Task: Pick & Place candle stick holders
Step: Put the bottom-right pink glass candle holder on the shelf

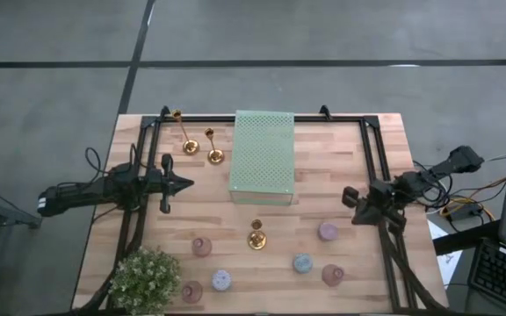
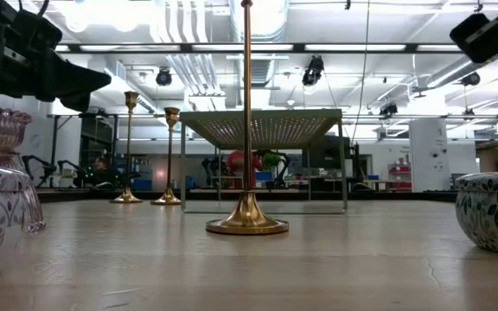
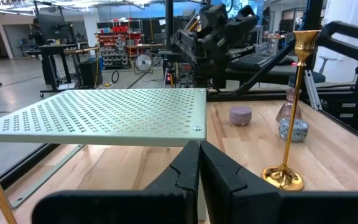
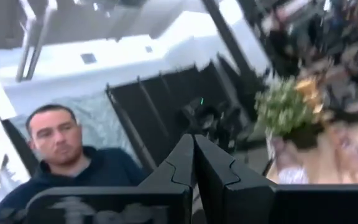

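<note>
I am counting three gold candlesticks: first, second, third. I am counting six small squat holders. I am logging one potted plant, one perforated green pad, two tools: left, right.

A pale green perforated pad stands mid-table; a potted plant occupies the near-left corner.

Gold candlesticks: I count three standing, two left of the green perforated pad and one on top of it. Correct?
Not quite. The third gold candlestick stands on the table in front of the green perforated pad, not on it, as the high view shows. The two others do stand left of the pad.
</note>
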